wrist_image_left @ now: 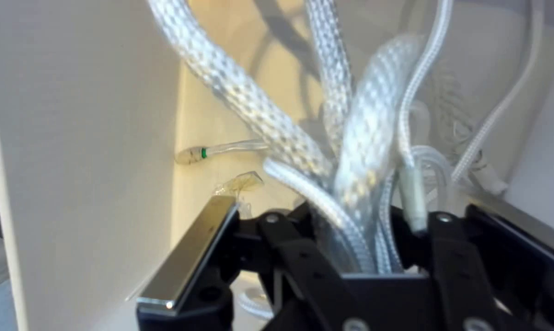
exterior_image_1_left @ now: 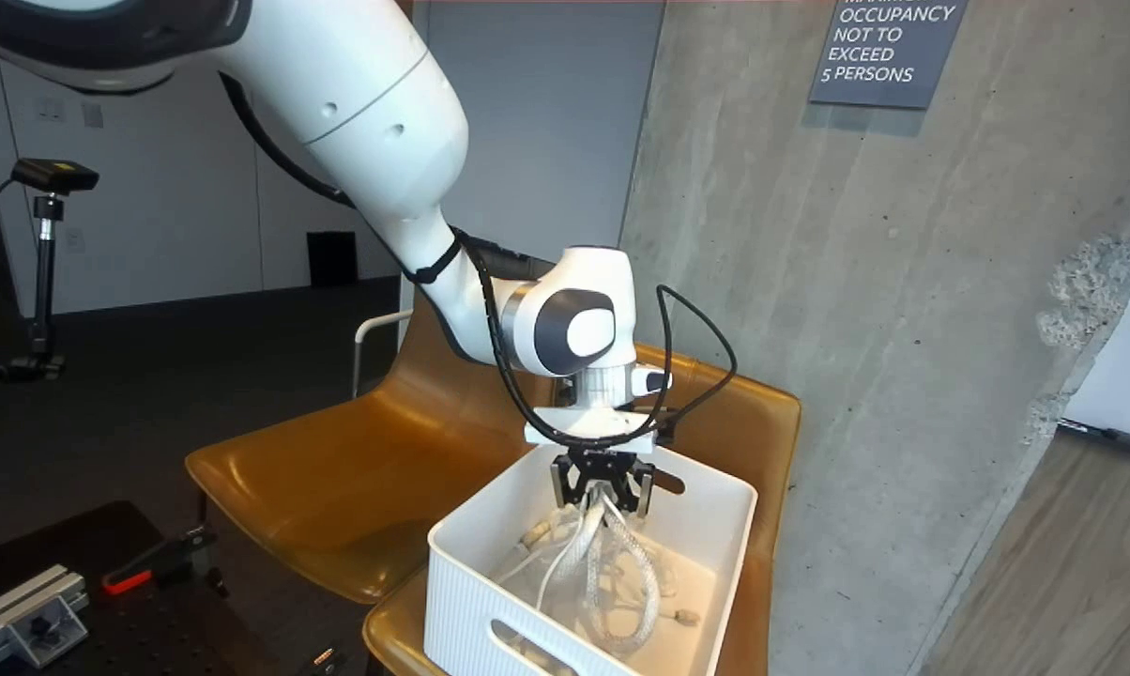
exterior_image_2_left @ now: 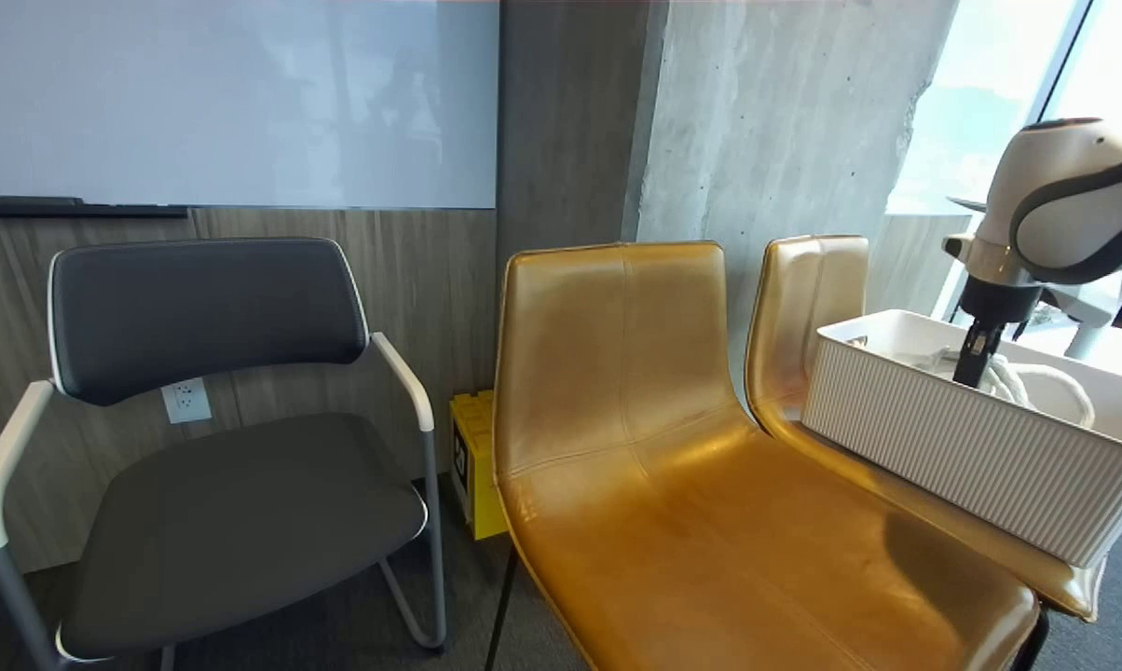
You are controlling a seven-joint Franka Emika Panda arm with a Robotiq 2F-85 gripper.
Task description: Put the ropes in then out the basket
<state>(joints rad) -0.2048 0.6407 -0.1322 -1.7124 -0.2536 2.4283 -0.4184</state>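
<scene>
White arm bent over, gripper aimed downward, jaws nearly closed.
In an exterior view the arm slopes from upper left down to the wrist, the gripper hanging close to vertical beneath it. The wrist view shows two metal-faced fingers, one to either side. In an exterior view, below the rounded end joint, the fingers appear lined up edge-on, so their spacing is hard to judge.

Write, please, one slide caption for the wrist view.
White braided ropes between the nearly closed fingers of the gripper, inside the white basket, a green-banded cord end at left.
</scene>
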